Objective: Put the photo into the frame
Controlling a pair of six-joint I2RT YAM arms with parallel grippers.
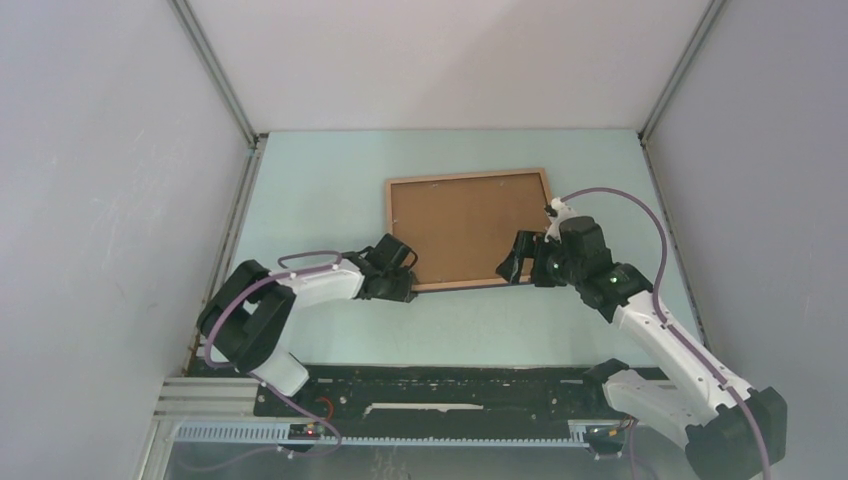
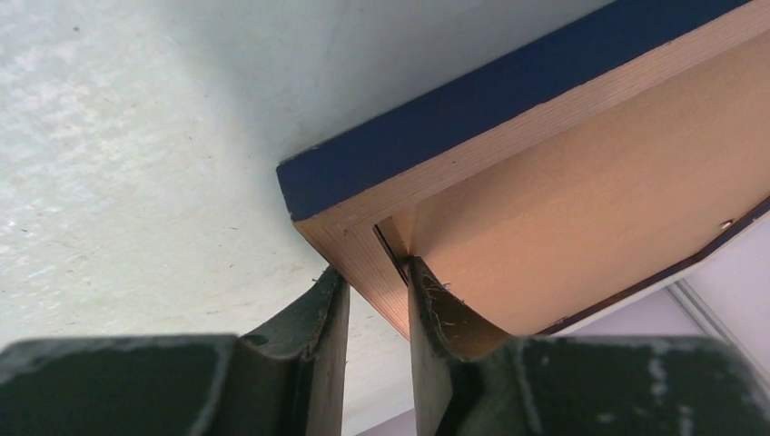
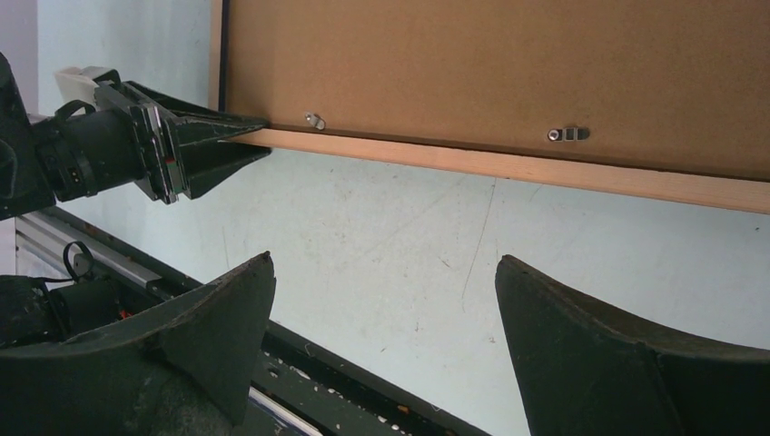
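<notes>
Overhead view: the frame (image 1: pixel 467 177) lies flat on the pale table (image 1: pixel 320 190), just to 12 o'clock of its centre, back face up, with the brown backing board (image 1: pixel 465 228) seated inside the light wood rim. The left gripper (image 1: pixel 400 272) is at the frame's 7 o'clock corner; the right gripper (image 1: pixel 520 262) is at its near edge, toward 5 o'clock.

Left wrist view, which shows the grip closest: one finger sits outside the wood rail and the other finger (image 2: pixel 427 300) inside it, against the board's edge. The rail appears pinched between them, though actual contact on the outer side is hard to confirm. The frame's outer side is navy here, a detail the overhead view shows only as a thin line.

Right wrist view: the right gripper's jaws stand wide apart with only bare table between them, short of the near rail. Two small metal tabs (image 3: pixel 315 120) show on the board
</notes>
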